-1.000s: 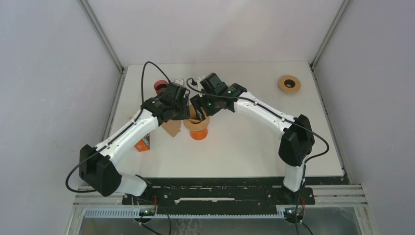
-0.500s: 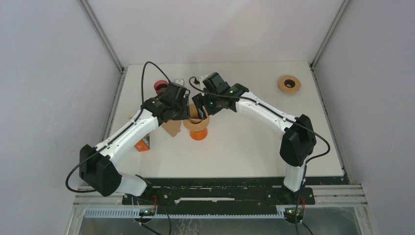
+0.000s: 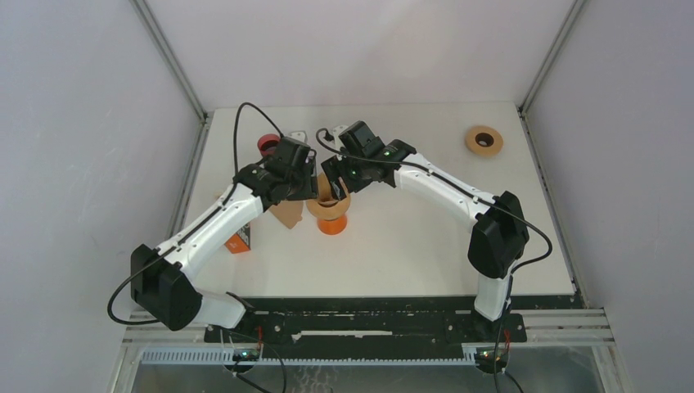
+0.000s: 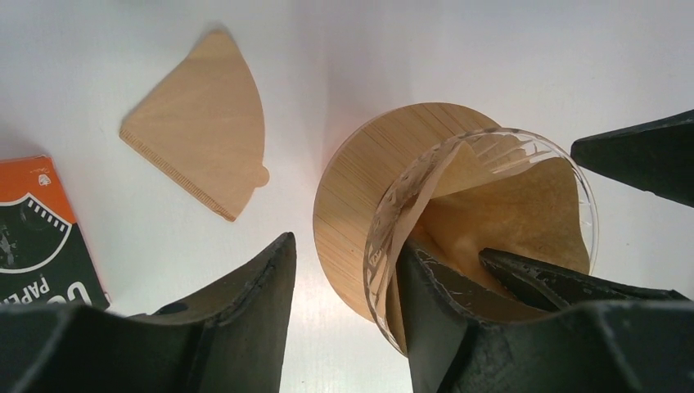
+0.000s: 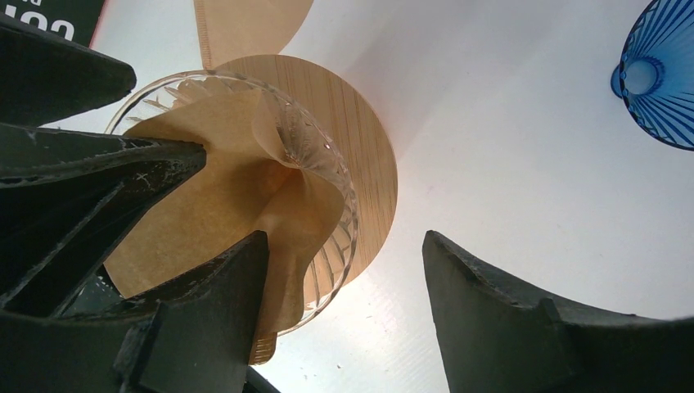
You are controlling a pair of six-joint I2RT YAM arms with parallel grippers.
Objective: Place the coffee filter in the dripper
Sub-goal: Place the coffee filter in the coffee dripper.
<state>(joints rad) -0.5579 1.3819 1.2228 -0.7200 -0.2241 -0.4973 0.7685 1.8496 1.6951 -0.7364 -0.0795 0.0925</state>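
The glass dripper (image 4: pixel 491 143) with its wooden collar (image 4: pixel 360 196) stands at the table's middle (image 3: pixel 328 205). A brown paper coffee filter (image 4: pixel 507 213) lies opened inside it, one edge folded over the rim (image 5: pixel 282 303). My left gripper (image 4: pixel 344 274) is open and straddles the rim, one finger inside against the filter and one outside. My right gripper (image 5: pixel 344 262) is open and straddles the opposite rim the same way. Both grippers meet over the dripper in the top view, the left (image 3: pixel 313 188) and the right (image 3: pixel 337 185).
A spare flat filter (image 4: pixel 200 123) lies on the table left of the dripper (image 3: pixel 286 214). An orange and black filter box (image 4: pixel 33 237) is further left (image 3: pixel 239 241). A blue dripper (image 5: pixel 659 74), a red object (image 3: pixel 268 144) and a wooden ring (image 3: pixel 483 140) stand at the back.
The left arm has shifted very slightly to the left. Both grippers stay over the dripper with the filter inside.
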